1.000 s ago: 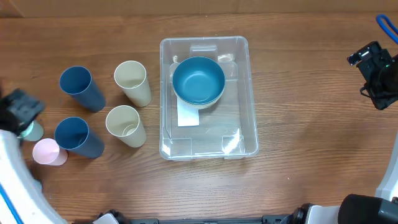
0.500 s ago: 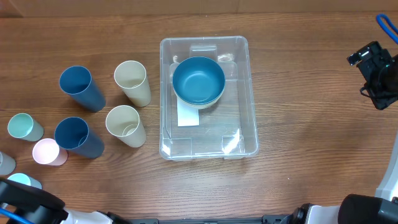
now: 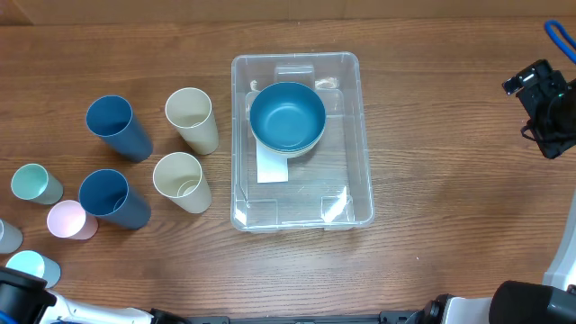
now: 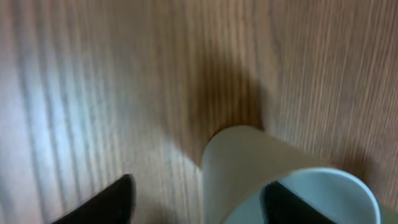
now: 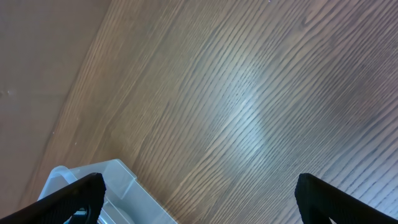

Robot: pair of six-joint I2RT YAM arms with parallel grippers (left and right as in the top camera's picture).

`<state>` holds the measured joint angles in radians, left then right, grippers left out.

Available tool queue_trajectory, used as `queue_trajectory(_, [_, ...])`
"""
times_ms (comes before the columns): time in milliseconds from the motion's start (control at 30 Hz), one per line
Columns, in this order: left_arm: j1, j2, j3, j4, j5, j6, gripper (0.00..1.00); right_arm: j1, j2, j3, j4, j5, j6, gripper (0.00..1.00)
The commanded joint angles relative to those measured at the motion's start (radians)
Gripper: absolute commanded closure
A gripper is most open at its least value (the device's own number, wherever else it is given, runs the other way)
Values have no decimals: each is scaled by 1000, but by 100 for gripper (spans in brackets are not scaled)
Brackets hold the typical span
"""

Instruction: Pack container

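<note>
The clear rectangular container (image 3: 346, 135) stands at the table's middle with a blue bowl (image 3: 287, 117) in its far half and a white label (image 3: 272, 169) on its bottom. Its corner shows in the right wrist view (image 5: 109, 183). My left gripper (image 3: 18, 301) is at the bottom left edge, open. In the left wrist view (image 4: 199, 196) its jaws straddle the wall of a pale cup with a light blue inside (image 4: 249, 168), one finger over the mouth. My right gripper (image 3: 544, 108) is far right, open and empty, over bare wood (image 5: 208, 196).
Left of the container stand two dark blue cups (image 3: 117, 126) (image 3: 112, 198), two cream cups (image 3: 192, 119) (image 3: 180, 180), a light teal cup (image 3: 36, 184), a pink cup (image 3: 70, 220) and a light blue cup (image 3: 31, 267). A grey cup (image 3: 4, 236) is cut off by the left edge.
My left arm has swung from the left edge beside the teal cup down to the bottom left corner, uncovering the small cups. The right arm has not moved.
</note>
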<state>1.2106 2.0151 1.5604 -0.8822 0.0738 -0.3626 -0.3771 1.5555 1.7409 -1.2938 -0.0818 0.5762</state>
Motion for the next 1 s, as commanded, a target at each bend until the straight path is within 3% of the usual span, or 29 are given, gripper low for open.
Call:
queue_trajectory(0, [-12, 39, 17, 35, 79, 65, 52, 6, -4, 13, 5, -2, 4, 0])
queue_trajectory(67, [-16, 39, 17, 50, 82, 79, 55, 6, -4, 13, 5, -2, 4, 0])
queue_trajectory(100, [-19, 39, 17, 50, 82, 79, 65, 6, -4, 13, 5, -2, 4, 0])
queue_trajectory(167, [-24, 39, 17, 54, 97, 79, 94, 6, -4, 13, 5, -2, 4, 0])
queue_trajectory(333, [-19, -14, 71, 2, 270, 79, 96, 6, -4, 13, 5, -2, 4, 0])
queue_trajectory(400, [-26, -103, 152, -40, 294, 94, 96, 6, -4, 13, 5, -2, 4, 0])
queue_trajectory(533, [-143, -315, 295, -85, 478, 0, 96, 6, -4, 13, 5, -2, 4, 0])
queue_trajectory(600, [-274, -414, 328, -141, 490, 42, 96, 6, -4, 13, 5, -2, 4, 0])
queue_trajectory(733, [-890, -565, 327, -202, 420, 311, 96, 6, -4, 13, 5, -2, 4, 0])
queue_trajectory(767, [-1113, -554, 324, -215, 334, 393, 96, 6, -4, 13, 5, -2, 4, 0])
queue_trajectory(867, [-1523, -447, 323, -213, 161, 524, 96, 6, -4, 13, 5, -2, 4, 0])
queue_trajectory(967, [-1719, -282, 323, -202, 57, 544, 96, 6, -4, 13, 5, -2, 4, 0])
